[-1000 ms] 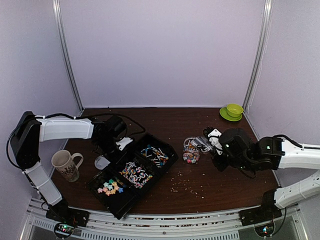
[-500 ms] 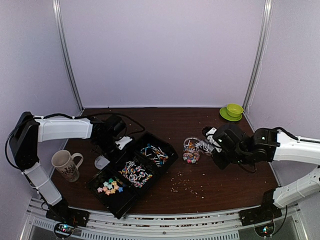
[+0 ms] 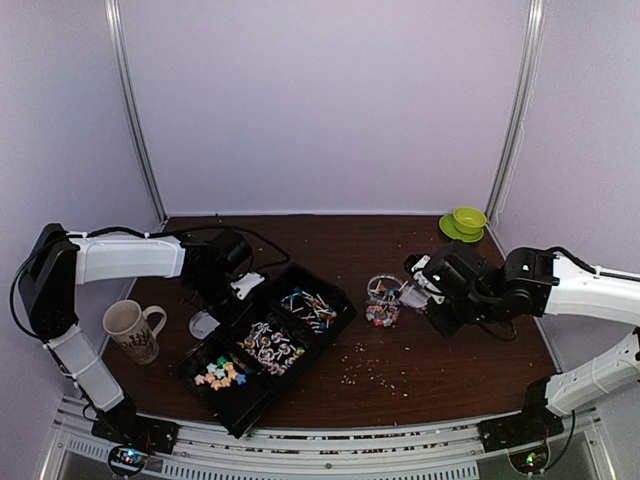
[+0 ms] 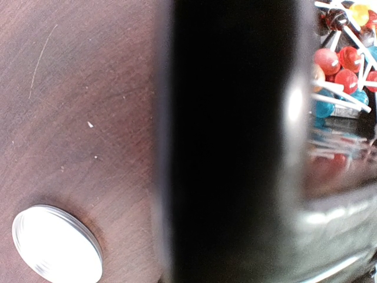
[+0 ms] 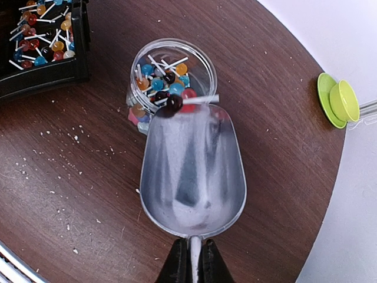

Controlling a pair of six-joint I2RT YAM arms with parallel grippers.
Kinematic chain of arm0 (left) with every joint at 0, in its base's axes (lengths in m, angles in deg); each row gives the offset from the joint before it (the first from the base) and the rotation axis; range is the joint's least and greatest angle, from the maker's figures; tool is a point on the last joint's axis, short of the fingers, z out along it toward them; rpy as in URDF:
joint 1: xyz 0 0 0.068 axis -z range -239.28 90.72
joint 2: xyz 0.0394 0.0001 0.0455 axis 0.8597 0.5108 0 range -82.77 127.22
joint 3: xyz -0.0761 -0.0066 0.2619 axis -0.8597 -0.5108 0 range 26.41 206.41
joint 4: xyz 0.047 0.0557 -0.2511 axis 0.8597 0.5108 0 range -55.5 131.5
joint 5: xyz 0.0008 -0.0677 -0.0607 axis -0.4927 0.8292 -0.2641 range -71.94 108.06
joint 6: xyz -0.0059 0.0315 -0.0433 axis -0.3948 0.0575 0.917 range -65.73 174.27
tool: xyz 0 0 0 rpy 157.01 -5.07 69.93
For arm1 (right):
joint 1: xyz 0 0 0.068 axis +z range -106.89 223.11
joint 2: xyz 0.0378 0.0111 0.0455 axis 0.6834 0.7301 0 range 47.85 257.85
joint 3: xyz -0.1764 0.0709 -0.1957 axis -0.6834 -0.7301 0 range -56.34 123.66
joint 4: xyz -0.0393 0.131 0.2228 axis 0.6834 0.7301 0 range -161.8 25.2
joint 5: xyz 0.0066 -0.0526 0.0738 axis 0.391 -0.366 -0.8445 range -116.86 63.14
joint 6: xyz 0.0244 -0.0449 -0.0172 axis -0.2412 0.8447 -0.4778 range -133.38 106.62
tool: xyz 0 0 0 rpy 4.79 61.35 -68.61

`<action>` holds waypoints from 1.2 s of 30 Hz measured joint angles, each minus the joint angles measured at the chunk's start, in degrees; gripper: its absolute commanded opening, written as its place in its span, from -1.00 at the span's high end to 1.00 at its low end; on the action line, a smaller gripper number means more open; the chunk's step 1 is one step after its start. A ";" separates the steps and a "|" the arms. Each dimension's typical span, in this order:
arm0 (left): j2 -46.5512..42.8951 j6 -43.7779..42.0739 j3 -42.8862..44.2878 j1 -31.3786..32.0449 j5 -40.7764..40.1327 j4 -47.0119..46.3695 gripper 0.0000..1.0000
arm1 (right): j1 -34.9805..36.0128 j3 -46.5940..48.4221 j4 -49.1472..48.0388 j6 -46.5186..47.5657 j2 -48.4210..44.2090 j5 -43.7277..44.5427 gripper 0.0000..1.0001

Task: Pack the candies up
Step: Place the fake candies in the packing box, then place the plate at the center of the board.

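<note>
Worktop [image 3: 340,250]: dark brown wood grain. Far left, a patterned mug [image 3: 130,330] stands upright. A round metal lid [image 3: 204,324] lies flat just beside the black tray [image 3: 262,405], which is set diagonally left of centre. A clear jar [image 3: 382,300] stands right of centre, apart from the tray. A green cup [image 3: 468,218] sits on a green saucer [image 3: 450,232] in the far right corner. Pale crumbs [image 3: 365,372] are scattered at centre front.

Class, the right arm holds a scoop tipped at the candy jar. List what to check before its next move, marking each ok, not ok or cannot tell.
1. The right gripper is shut on the handle of the scoop: ok.
2. Scoop lip at the rim of the jar: ok.
3. Jar upright and uncapped: ok.
4. Scoop emptied: not ok, one lollipop sits at its lip.
5. The left gripper holds the tray: cannot tell, its camera is blocked.
</note>
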 measured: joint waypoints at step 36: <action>0.00 0.00 0.00 -1.73 -1.29 0.04 1.00 | -0.07 -15.15 -28.35 3.65 -8.33 0.02 1.00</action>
